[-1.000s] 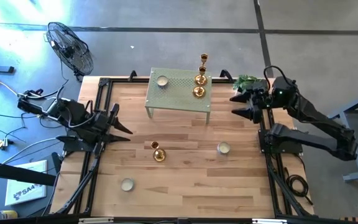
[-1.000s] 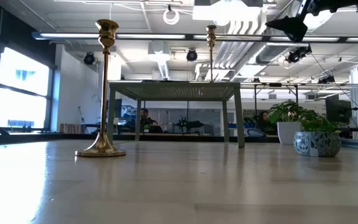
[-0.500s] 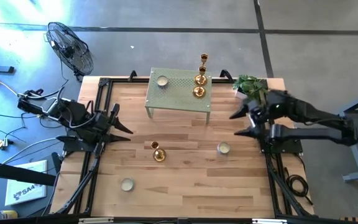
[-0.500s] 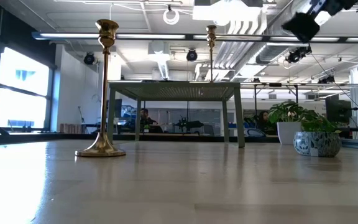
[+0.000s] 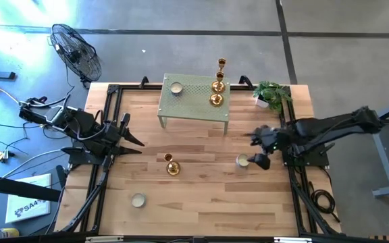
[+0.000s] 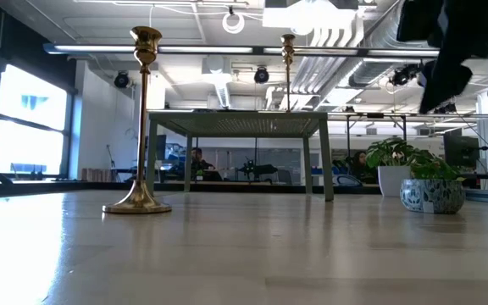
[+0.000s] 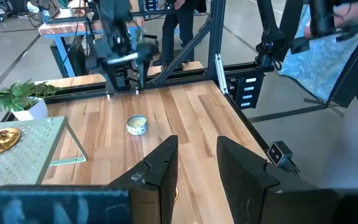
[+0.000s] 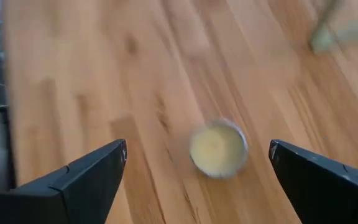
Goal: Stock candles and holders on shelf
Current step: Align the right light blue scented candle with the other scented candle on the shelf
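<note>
The table [image 5: 201, 202] of pale wood carries everything, and the sage-green shelf [image 5: 194, 101] stands on it well beyond the right pincer [image 5: 256, 150], which hovers with its fingers spread wide just beside a candle [image 5: 242, 160] lying on the boards; in the right wrist view that candle [image 8: 217, 149] sits between the two fingers, not yet touched. The left pincer [image 5: 135, 138] waits at the table's left edge, its fingers a little apart and holding nothing. On the shelf stand two gold holders [image 5: 217, 86] along the end nearer the right pincer, and one candle [image 5: 176, 88] at the far end. Still on the table are one holder [image 5: 172, 166], between the two pincers, and another candle [image 5: 138, 200] far from the right pincer. By my judgement the stocking is at halfway: three things placed, three left. A white box [image 5: 27, 206] on the floor carries dark lettering too small to read.
</note>
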